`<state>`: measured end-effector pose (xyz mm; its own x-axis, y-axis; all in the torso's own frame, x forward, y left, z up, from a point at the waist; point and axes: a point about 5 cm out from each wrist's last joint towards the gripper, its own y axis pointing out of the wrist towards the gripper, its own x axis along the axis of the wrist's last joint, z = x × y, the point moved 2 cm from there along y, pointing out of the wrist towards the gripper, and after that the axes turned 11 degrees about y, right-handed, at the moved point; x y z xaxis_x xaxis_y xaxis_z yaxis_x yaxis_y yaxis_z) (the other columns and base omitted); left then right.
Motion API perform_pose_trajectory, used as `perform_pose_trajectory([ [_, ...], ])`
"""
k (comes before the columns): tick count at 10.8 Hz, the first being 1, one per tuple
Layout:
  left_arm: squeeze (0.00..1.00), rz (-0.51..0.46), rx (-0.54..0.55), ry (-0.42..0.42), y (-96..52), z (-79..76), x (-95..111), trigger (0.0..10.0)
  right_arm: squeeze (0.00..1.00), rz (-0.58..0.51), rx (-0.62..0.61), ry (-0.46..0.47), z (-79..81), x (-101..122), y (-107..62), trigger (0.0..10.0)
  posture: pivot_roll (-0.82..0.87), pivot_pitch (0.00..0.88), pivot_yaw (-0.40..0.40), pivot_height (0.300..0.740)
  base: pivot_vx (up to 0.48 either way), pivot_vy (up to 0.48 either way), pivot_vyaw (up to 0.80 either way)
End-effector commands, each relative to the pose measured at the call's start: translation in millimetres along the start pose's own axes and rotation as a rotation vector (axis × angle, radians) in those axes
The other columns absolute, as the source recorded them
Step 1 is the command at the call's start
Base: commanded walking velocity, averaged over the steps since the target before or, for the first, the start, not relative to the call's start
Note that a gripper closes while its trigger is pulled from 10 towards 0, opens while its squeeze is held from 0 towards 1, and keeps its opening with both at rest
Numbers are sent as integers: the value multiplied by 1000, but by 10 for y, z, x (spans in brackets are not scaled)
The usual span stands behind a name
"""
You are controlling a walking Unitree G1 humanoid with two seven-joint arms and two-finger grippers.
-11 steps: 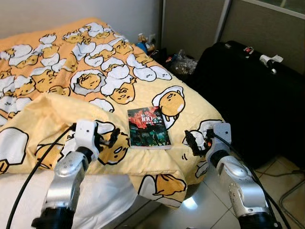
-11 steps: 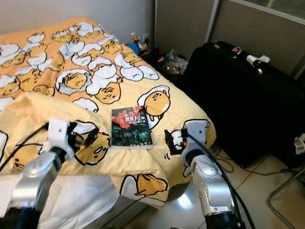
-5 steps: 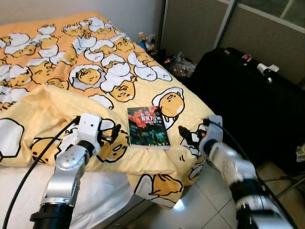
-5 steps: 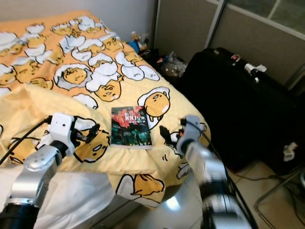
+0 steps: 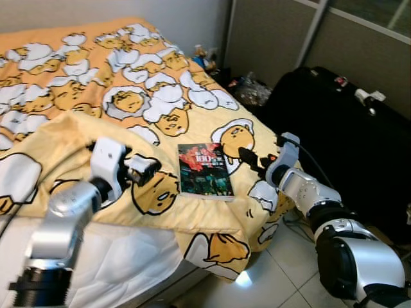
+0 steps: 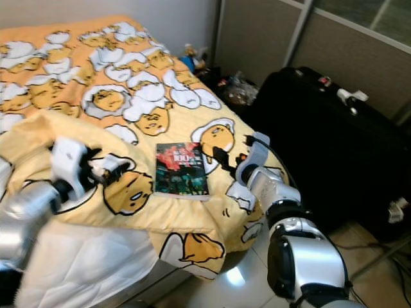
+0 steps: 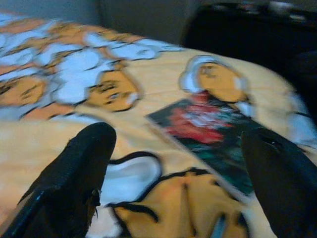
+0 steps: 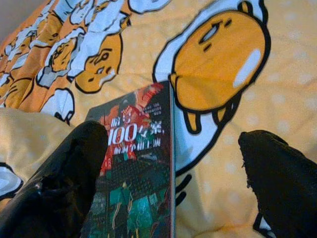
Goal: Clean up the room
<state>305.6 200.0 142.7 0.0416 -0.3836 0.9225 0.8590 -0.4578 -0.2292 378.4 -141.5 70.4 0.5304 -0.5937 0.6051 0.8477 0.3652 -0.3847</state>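
Book [image 5: 205, 170]: it lies flat and face up on my yellow bedspread [image 5: 77, 70], near the bed's foot corner, its dark cover showing red art and the figure 100. It sits between my two claws, and neither one touches it.

Right gripper [image 5: 249, 157]: I hold it low over the bedspread just beside the book's far right corner, fingers pointing back toward the book. My right wrist view shows the two black fingers [image 8: 59, 183] spread wide, with the book's edge and a printed egg character lying in the gap, so this claw is open and carries nothing.

Left gripper [image 5: 149, 168]: I keep it over the rumpled fold of the bedspread, to the left of the book and a little apart from it. My left wrist view is blurred, yet the fingers [image 7: 74, 173] clearly stand wide apart with nothing between them.

Suitcase [image 5: 340, 122]: a large black case stands on the floor to the right of the bed.

Clutter [image 5: 247, 86]: small items sit on the floor by the wall beyond the bed corner, too small to tell apart.
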Motion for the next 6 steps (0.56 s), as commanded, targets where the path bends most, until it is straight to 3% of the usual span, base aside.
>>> perform_pose_trajectory([
  [1,0,-26,-65,13,-8,-39,135,10000,1000,-27,6,44,15,79,-4,10000,132,35,-57,740,0,0,0],
  [3,0,-8,-152,68,-141,-43,240,10000,1000,-30,31,159,68,43,26,10000,174,114,-54,740,0,0,0],
  [4,0,14,-191,62,-287,-40,319,10000,55,17,75,240,178,-119,84,10000,213,162,-52,740,0,0,0],
  [5,0,55,-229,75,-374,-73,320,10000,0,51,93,296,252,-230,119,10000,246,205,-55,740,0,0,0],
  [6,0,79,-244,90,-407,-103,320,10000,0,66,53,253,230,-296,130,10000,255,221,-56,740,0,0,0],
])
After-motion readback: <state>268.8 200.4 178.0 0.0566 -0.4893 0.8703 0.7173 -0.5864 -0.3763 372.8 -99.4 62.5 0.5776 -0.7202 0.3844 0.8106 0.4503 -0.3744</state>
